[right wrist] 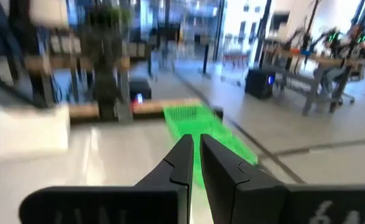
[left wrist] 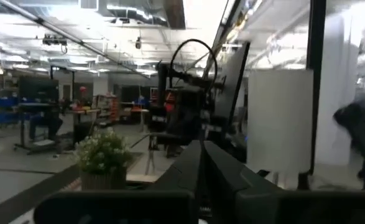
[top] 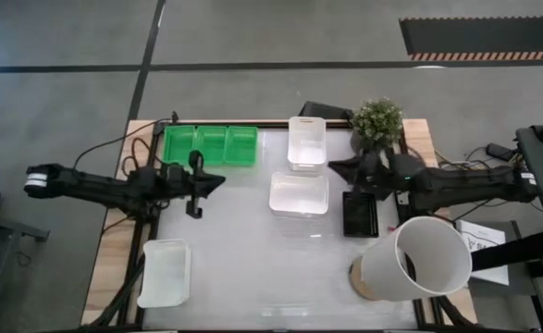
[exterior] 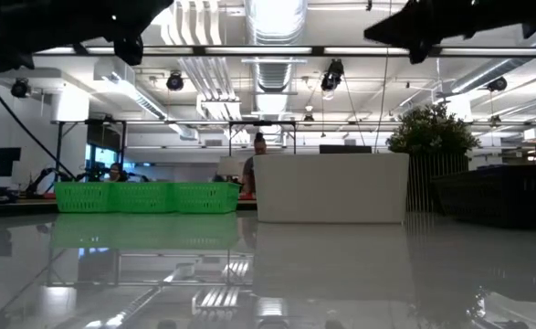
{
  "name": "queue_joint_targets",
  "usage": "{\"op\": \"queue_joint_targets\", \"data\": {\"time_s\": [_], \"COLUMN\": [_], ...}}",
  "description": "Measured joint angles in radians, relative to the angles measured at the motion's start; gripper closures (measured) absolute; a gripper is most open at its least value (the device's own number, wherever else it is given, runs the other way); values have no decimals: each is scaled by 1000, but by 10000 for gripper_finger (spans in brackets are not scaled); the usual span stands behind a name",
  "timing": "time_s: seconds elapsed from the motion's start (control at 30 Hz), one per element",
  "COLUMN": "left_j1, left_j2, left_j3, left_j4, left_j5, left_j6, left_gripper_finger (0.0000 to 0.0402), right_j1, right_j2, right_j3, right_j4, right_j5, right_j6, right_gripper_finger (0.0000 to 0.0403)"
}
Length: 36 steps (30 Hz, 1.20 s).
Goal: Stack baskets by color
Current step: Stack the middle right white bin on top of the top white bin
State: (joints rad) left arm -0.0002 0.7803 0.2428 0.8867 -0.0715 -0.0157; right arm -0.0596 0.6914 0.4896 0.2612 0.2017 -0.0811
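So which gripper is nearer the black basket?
Right. The right gripper hangs just beyond the black basket's far corner. The left gripper is across the table, past the white baskets, near the green baskets.

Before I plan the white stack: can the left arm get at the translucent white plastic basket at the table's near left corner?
Probably yes. The translucent white basket sits alone on the left arm's side, nothing on or against it. The left gripper is shut, empty, raised nearby, with bare white table between them.

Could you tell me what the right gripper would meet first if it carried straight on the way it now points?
Probably the green baskets, lying ahead beyond the shut right gripper. It seems raised above the table, so it might pass over them; depth is unclear.
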Motion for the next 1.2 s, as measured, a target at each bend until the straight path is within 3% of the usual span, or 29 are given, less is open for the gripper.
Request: {"op": "queue_joint_targets", "data": {"time_s": [0.17, 0.6, 1.2], "left_j1": [0, 0, 1], "left_j2": [48, 85, 86], "left_j3": [3, 5, 6], "left_j4": [30, 252, 257], "left_j5": [-35, -51, -52], "left_j6": [40, 312, 311], "left_gripper_finger": [402, 402, 402], "right_j1": [0, 0, -42], "right_j2": [37, 122, 278], "right_j3": [3, 75, 174], "right_j4": [42, 41, 41], "right_j5": [1, 1, -20], "right_j6": [-35, -71, -115], "right_gripper_finger": [380, 380, 380]}}
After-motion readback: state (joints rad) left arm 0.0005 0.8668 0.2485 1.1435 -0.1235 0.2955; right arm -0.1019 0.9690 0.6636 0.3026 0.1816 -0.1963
